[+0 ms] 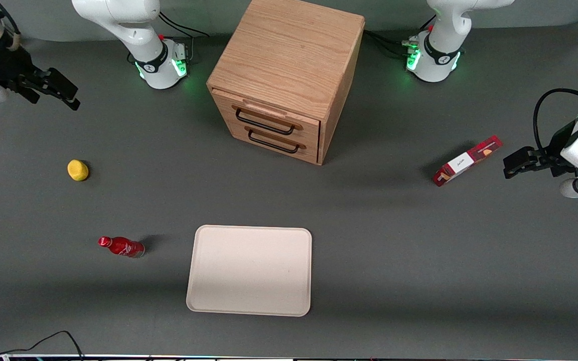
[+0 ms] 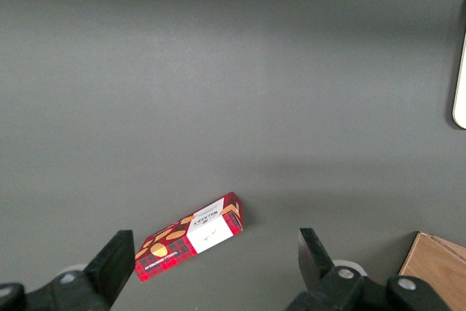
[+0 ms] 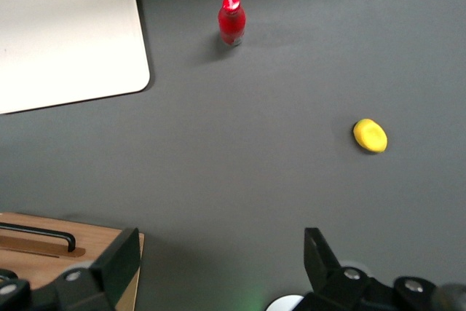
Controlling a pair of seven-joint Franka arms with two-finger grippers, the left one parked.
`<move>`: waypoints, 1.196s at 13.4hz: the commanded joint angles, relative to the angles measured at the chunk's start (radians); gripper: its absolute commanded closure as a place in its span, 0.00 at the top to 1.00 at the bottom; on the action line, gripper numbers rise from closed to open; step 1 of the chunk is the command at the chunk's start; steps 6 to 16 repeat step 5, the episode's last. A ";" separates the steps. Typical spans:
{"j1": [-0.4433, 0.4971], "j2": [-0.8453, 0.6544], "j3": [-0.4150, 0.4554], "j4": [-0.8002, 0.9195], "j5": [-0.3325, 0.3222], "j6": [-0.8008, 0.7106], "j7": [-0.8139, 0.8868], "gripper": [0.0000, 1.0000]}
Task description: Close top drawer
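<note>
Oak cabinet [image 1: 289, 75] mid-table, top drawer [image 1: 269, 119] sitting flush or nearly so, black handle and raised wooden strip on front, lower drawer [image 1: 274, 142] beneath. Gripper [image 1: 63, 93] raised at working arm's end, well apart from cabinet, fingers spread. Yellow lemon [image 1: 78, 170], red bottle [image 1: 121, 246] nearer camera. Cream tray [image 1: 250, 271] in front of cabinet. Red box [image 1: 466, 160] toward parked arm's end.

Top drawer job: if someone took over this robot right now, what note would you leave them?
Right gripper: jaws open, empty, above the table toward the working arm's end, well clear of the cabinet.
Top drawer: front looks only slightly out, if at all; nothing touches it.
Done: no contact made.
Left: bring the gripper to the drawer front and push it fully in.
</note>
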 commanded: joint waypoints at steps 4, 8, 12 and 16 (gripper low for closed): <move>-0.006 0.047 0.001 0.055 -0.003 0.006 -0.038 1.00; -0.005 0.050 0.000 0.054 -0.001 0.006 -0.040 1.00; -0.005 0.050 0.000 0.054 -0.001 0.006 -0.040 1.00; -0.005 0.050 0.000 0.054 -0.001 0.006 -0.040 1.00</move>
